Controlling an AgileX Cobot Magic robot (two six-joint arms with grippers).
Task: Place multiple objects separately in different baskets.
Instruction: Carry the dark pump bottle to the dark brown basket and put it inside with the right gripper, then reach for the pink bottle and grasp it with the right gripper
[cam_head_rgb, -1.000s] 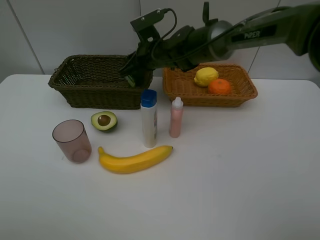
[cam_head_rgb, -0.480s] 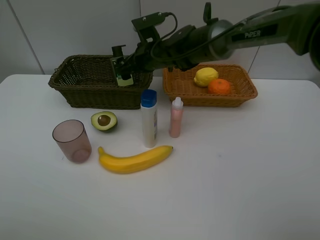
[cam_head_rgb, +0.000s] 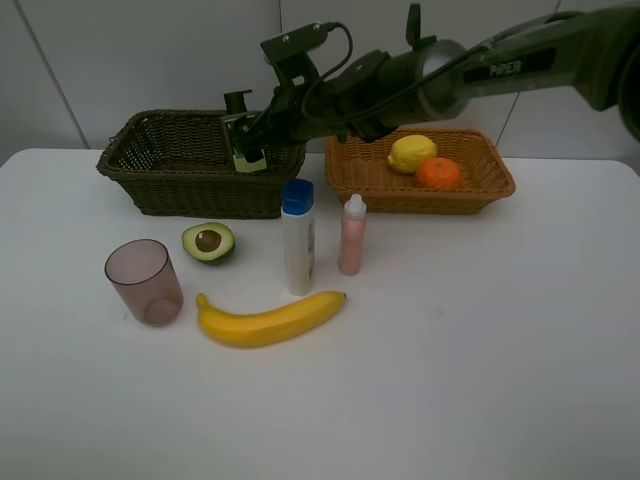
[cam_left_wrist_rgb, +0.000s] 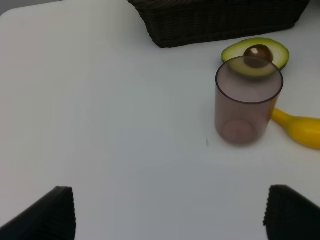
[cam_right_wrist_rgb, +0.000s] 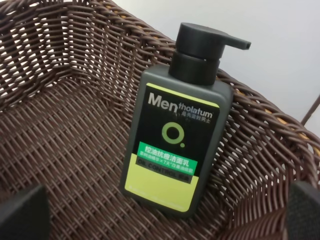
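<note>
Right gripper (cam_head_rgb: 262, 132), seen from the high camera, hangs over the right end of the dark olive-brown basket (cam_head_rgb: 160, 185), its arm reaching across from the right side. The dark green pump bottle (cam_head_rgb: 245, 152) stands inside that end of the basket, just beside the gripper, with its pump head rising above the rim. The orange-tan basket (cam_head_rgb: 400, 195) sits just to the right and holds the lemon (cam_head_rgb: 411, 152) and the orange (cam_head_rgb: 438, 173), which touch each other. On the white table (cam_head_rgb: 480, 350) in front of the baskets stand the white blue-capped bottle (cam_head_rgb: 297, 245) and the small pink bottle (cam_head_rgb: 351, 240), close together and upright. The halved avocado (cam_head_rgb: 208, 242) lies cut side up to their left, the translucent mauve cup (cam_head_rgb: 146, 282) stands further left, and the banana (cam_head_rgb: 268, 320) lies nearest the front edge. The left arm does not show here.

From the left wrist, the left gripper (cam_left_wrist_rgb: 170, 220) is spread wide above bare table with nothing between its fingers (cam_left_wrist_rgb: 50, 215). Ahead stands the cup, with the avocado behind it, the banana's end beside it and the dark basket beyond.

From the right wrist, the right gripper's fingers (cam_right_wrist_rgb: 22, 215) sit far apart at either side. The pump bottle stands free between them against the woven wall, touched by neither and released.
</note>
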